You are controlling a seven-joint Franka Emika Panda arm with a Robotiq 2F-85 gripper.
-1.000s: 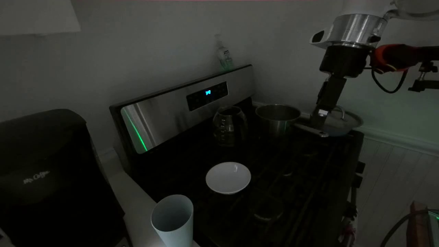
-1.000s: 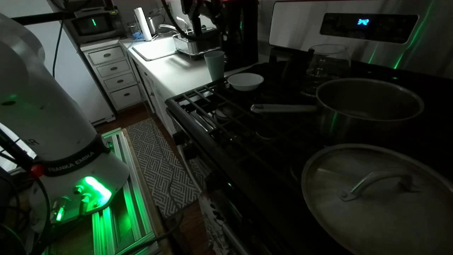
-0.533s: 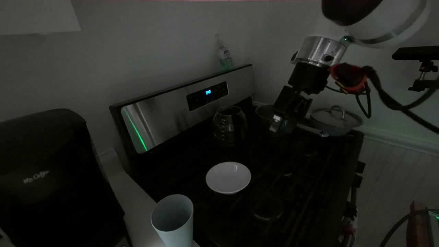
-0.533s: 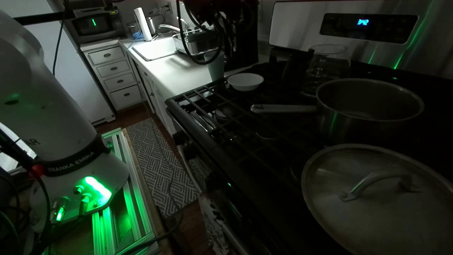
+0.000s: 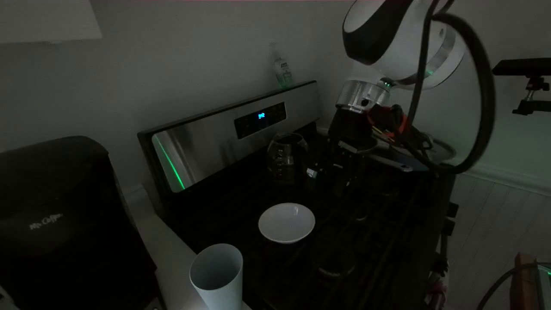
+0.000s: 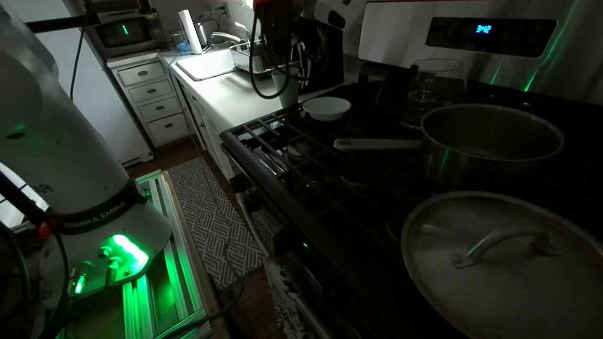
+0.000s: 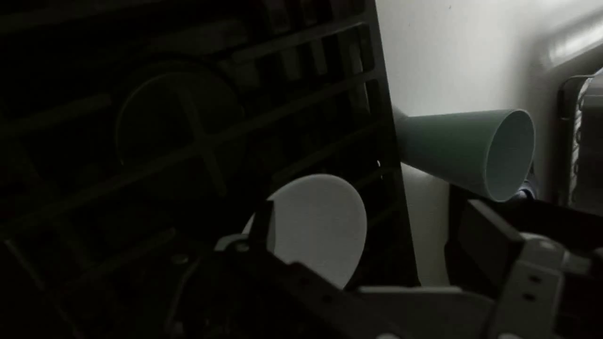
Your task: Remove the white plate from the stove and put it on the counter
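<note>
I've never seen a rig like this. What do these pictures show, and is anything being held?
This is a robot arm with a two-fingered gripper. Two pictures are taken from outside it; the third, from its wrist, looks past the fingers. On the dark stove sit a white plate, a glass carafe, a metal pot and a lidded pan. A pale cup stands at the counter's edge. Nothing is held: the fingers are apart, and the plate rests on the stove.

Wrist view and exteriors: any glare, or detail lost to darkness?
Wrist view: the stove is nearly black beside a much brighter counter; in an exterior view, the robot base carries blown-out green glare; in an exterior view, the white plate reads clearly but the hand merges with the darkness.
</note>
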